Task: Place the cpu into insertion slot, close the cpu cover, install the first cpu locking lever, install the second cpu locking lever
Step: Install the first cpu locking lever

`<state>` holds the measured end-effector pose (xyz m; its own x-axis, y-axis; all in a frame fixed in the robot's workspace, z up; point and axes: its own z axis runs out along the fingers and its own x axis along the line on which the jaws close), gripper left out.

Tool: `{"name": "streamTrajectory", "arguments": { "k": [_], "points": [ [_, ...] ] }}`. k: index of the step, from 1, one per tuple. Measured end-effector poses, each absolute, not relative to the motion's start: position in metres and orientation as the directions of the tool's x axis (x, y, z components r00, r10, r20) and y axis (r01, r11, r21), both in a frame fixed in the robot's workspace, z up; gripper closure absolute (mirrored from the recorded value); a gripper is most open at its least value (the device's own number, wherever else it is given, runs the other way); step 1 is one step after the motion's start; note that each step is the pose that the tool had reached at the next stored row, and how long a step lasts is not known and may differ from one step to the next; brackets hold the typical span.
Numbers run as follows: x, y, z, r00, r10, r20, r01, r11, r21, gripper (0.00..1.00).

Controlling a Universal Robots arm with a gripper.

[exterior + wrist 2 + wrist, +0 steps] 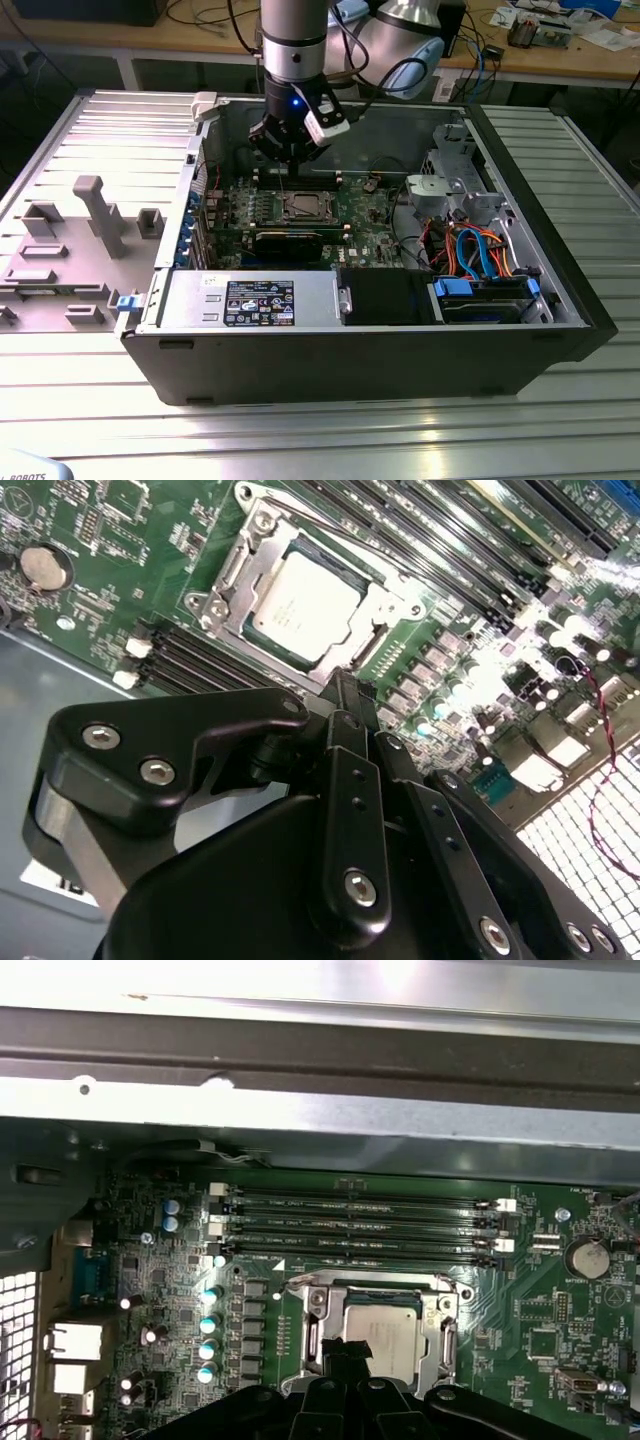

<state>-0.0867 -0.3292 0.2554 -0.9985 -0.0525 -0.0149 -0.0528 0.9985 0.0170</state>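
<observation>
Ribbed metal table [330, 440], cluttered wooden bench [590, 62] behind.

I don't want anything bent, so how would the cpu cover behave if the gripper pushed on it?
The cpu cover looks like thin sheet metal with a window, so it is probably light and slightly springy, not floppy. It lies flat around the cpu, so a downward push would likely meet firm support. Its shiny surface may let the gripper slip.
</observation>
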Motion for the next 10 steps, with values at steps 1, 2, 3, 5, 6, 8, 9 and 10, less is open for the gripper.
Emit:
{"name": "streamTrajectory", "arguments": {
  "k": [1,2,3,5,6,8,9,10],
  "points": [
    [-0.0889,-0.3292,0.2553,-0.999,-0.052,-0.015,-0.053,0.998,0.017,0.89],
    [-0.0903,-0.3292,0.2553,-0.999,-0.052,-0.015,-0.053,0.998,0.017,0.89],
    [-0.0908,-0.3291,0.2552,-0.999,-0.052,-0.015,-0.053,0.998,0.017,0.89],
    [-0.0908,-0.3292,0.2553,-0.998,-0.053,-0.015,-0.053,0.998,0.017,0.89],
    [-0.0909,-0.3292,0.2553,-0.999,-0.053,-0.015,-0.053,0.998,0.017,0.89],
    [-0.0929,-0.3293,0.2553,-0.999,-0.052,-0.015,-0.053,0.998,0.017,0.89],
    [-0.0956,-0.3292,0.2552,-0.999,-0.053,-0.015,-0.053,0.998,0.017,0.89],
    [-0.0973,-0.3292,0.2552,-0.999,-0.052,-0.015,-0.053,0.998,0.017,0.89]
  ]
}}
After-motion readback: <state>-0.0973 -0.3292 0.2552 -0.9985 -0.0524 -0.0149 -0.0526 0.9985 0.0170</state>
